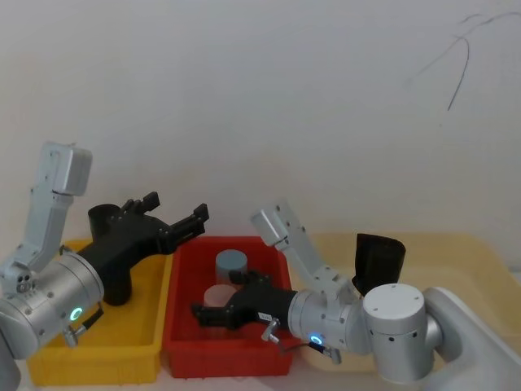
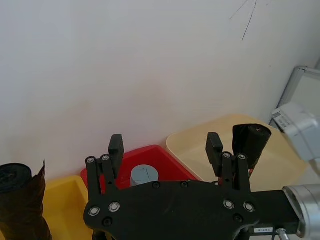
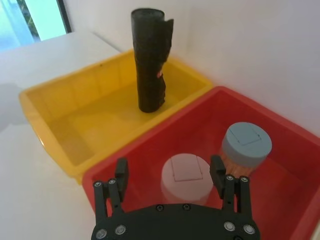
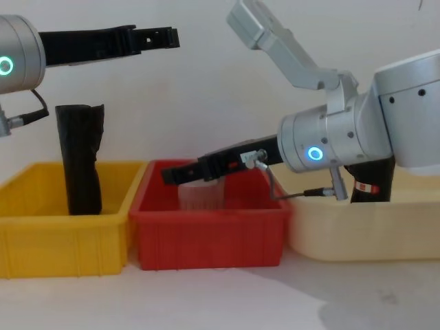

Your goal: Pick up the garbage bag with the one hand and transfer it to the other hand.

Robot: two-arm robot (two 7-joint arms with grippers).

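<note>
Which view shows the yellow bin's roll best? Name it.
Right wrist view: the roll stands whole in the yellow bin. Chest shows its side, base hidden; head, mostly behind the left hand; left wrist, its top.

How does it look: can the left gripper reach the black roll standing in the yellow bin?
Probably yes. The left gripper hangs open just above the upright black roll, whose top is free; the right gripper sits low in the red bin.

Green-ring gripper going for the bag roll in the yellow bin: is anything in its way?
Nothing visible. The left gripper hangs open above the garbage bag, which stands alone in the yellow bin. The right gripper, open, sits low over the red bin, off to the side.
</note>
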